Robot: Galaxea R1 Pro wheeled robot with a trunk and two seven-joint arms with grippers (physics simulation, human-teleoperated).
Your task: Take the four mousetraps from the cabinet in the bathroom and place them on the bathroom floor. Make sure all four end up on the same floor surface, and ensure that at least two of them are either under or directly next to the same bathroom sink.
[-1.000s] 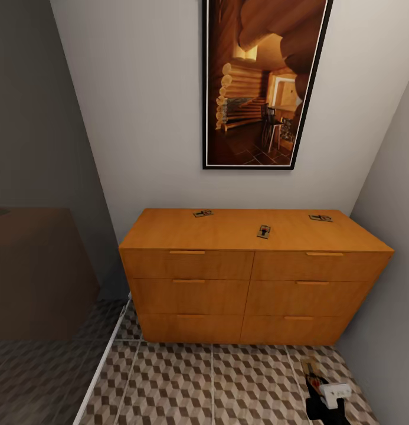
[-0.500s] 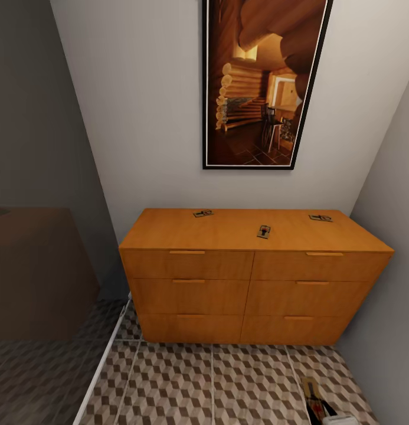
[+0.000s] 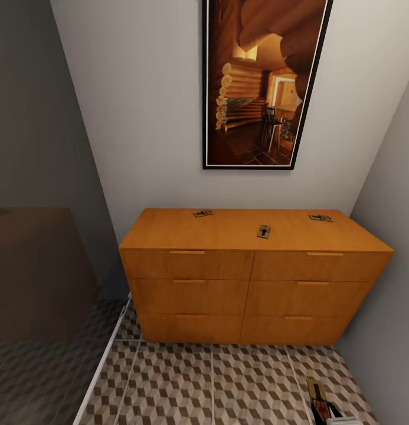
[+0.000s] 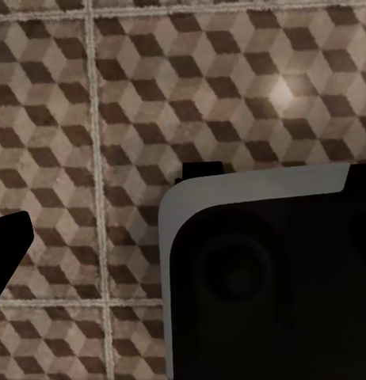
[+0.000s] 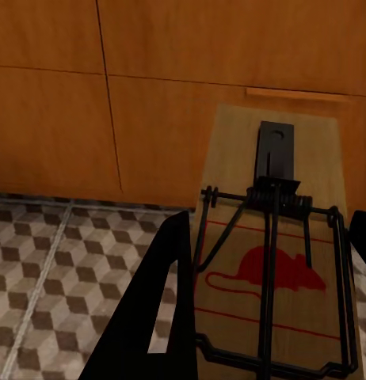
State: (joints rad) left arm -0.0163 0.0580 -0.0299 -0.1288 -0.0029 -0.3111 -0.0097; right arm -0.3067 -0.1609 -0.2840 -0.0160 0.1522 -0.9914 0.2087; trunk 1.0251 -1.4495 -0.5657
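Observation:
Three mousetraps lie on top of the orange-brown cabinet (image 3: 251, 277): one at the back left (image 3: 203, 213), one near the middle (image 3: 264, 231), one at the back right (image 3: 320, 218). A fourth mousetrap (image 3: 318, 401) (image 5: 270, 269), a tan board with dark wire and a red mouse mark, hangs low over the bathroom floor (image 3: 216, 383) in front of the cabinet's right end. My right gripper (image 3: 341, 420) (image 5: 270, 222) is shut on it, a dark finger (image 5: 163, 309) along its side. My left gripper (image 4: 187, 206) points down at the floor tiles (image 4: 191, 87), its jaws wide apart and empty.
A dark framed picture (image 3: 263, 82) hangs above the cabinet. A grey wall (image 3: 387, 265) closes the right side. A glass partition (image 3: 45, 265) on a white sill (image 3: 104, 366) stands at the left. Part of my own body (image 4: 262, 277) shows below the left wrist.
My right gripper has sunk toward the head view's lower edge with the mousetrap, closer to the floor. The cabinet and its three traps have not moved.

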